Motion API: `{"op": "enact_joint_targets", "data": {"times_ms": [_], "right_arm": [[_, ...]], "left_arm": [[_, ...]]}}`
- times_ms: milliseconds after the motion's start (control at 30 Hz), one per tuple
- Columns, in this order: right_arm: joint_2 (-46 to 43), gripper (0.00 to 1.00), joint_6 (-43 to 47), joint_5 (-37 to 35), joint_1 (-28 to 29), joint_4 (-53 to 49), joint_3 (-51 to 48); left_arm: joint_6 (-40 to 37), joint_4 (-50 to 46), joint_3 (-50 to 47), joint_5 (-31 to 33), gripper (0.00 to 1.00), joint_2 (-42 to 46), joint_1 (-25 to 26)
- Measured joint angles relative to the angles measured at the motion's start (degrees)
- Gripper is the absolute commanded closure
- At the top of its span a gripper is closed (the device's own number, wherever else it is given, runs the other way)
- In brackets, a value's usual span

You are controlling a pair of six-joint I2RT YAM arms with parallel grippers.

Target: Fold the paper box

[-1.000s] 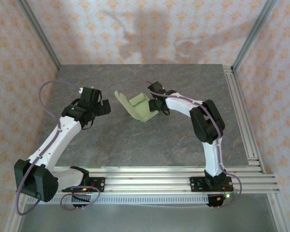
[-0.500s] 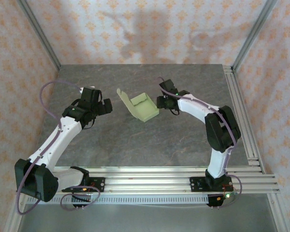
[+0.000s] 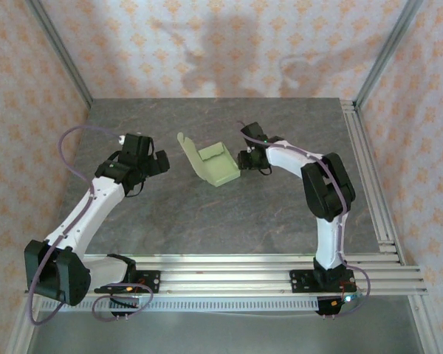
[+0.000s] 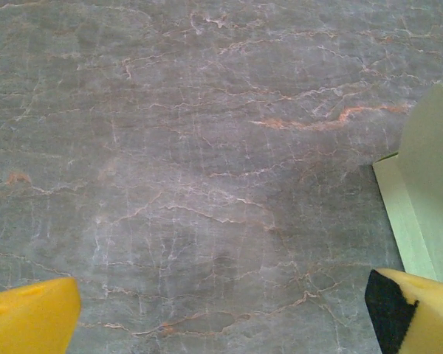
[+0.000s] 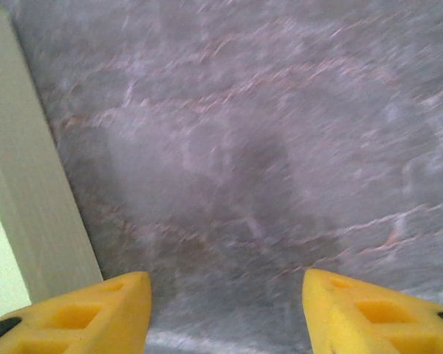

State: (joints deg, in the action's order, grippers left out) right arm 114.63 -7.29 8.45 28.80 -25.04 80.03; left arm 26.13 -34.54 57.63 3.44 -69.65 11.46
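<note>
The pale yellow-green thin card box [image 3: 220, 165], half folded into a shallow tray with one flap [image 3: 183, 144] standing up on its left side, lies on the grey veined stone worktop [image 3: 207, 221], towards the back and roughly midway between the two arms. The left gripper [image 3: 160, 164] hovers to the box's left, apart from it. Its yellow fingers [image 4: 29, 321] are spread wide with bare stone between them. The right gripper [image 3: 243, 160] sits just beside the box's right wall, jaws parted, with nothing between its yellow pads [image 5: 96, 313] but worktop. Whether a finger touches the card I cannot tell.
</note>
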Motion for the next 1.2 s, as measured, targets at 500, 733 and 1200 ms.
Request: {"op": "enact_joint_targets", "data": {"times_ms": [500,733,1200], "right_arm": [[-7.98,0.39,2.80,0.31,10.23,0.31,-6.64],[-8.74,0.41,8.92,3.56,4.68,0.48,-3.30],[12.55,0.56,17.03,11.10,4.09,-3.48,22.40]], "left_arm": [[0.85,0.17,-0.50,0.17,0.00,3.56,-1.40],[1.11,0.74,-3.32,-0.72,0.00,3.61,-1.40],[1.49,1.46,-4.46,-2.38,0.00,3.61,-1.40]]}}
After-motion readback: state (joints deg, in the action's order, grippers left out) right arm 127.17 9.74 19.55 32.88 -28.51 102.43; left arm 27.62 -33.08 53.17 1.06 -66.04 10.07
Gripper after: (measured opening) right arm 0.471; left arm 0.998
